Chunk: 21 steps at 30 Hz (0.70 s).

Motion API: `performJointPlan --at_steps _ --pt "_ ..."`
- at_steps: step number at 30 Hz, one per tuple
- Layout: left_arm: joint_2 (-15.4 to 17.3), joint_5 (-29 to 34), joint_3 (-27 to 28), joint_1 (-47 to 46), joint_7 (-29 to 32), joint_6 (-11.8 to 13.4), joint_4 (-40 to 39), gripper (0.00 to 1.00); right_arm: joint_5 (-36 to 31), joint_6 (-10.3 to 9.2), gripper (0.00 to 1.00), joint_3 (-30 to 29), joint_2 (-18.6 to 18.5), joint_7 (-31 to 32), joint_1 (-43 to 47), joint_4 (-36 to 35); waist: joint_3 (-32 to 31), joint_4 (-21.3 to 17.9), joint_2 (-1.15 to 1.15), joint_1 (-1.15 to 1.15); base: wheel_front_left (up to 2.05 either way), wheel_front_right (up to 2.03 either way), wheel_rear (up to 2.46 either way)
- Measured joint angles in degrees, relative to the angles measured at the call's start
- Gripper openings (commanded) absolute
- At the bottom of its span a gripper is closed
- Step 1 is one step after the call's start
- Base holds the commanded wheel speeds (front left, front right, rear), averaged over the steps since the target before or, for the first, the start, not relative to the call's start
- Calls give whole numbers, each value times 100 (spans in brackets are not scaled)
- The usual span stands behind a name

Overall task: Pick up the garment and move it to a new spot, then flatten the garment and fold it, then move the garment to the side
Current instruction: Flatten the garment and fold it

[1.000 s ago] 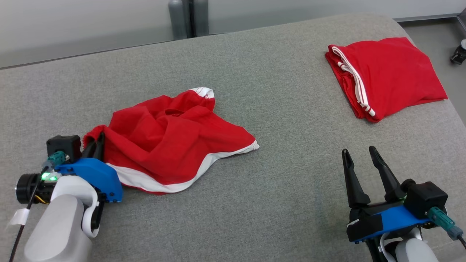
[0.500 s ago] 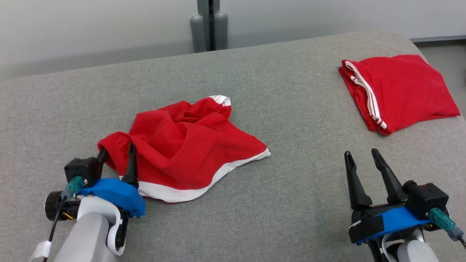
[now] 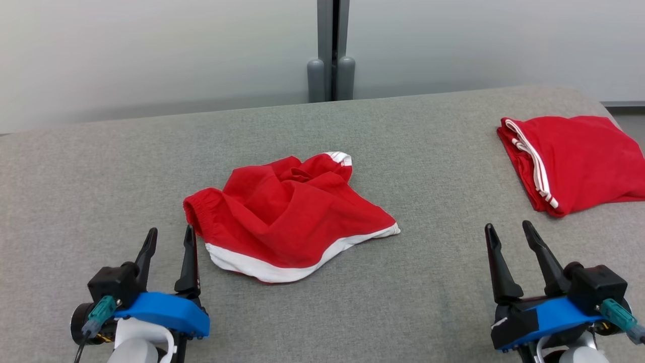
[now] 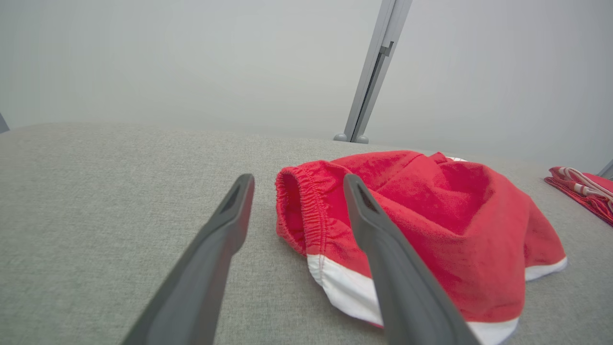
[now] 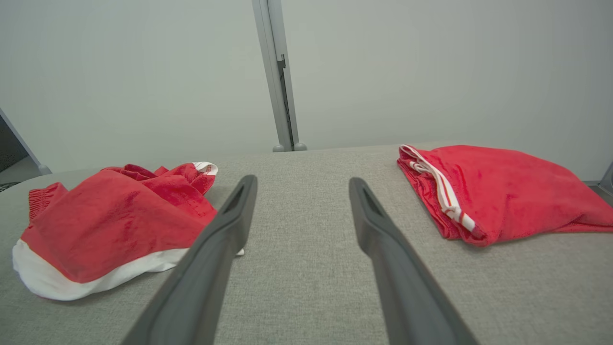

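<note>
Brightly, evenly lit from overhead; only faint, soft shadow beneath garment (image 3: 292,212). Sharp in head view; bowed toward wrist-view edges, hazy in background.

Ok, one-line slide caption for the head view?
Open left claw and right claw, both empty; crumpled red garment on the grey surface, folded red garment at right.

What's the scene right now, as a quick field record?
surface: grey table
crumpled garment: red, white hem, bunched mid-table, not flattened
folded garment: red, white stripes, far right of table
left tool: open, empty, beside the crumpled garment's elastic waistband
right tool: open, empty, over bare table, nearer the folded garment
task stage: flattening and folding not yet done
</note>
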Motion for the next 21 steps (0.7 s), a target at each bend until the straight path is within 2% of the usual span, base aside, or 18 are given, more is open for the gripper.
performJointPlan --at_steps 9,16,21 --pt "-52 557 483 861 -26 -119 -1477 100 11 0 100 -138 1 58 199 -64 -206 199 0 1 0 0 0" --pt "-105 824 733 1381 -26 -192 -1573 100 13 -1 100 -199 0 125 357 -48 -427 283 -1 0 0 0 0" --pt "-203 903 738 1649 -26 -105 -1618 100 26 0 100 -194 0 165 450 -22 -519 333 0 0 0 0 0"
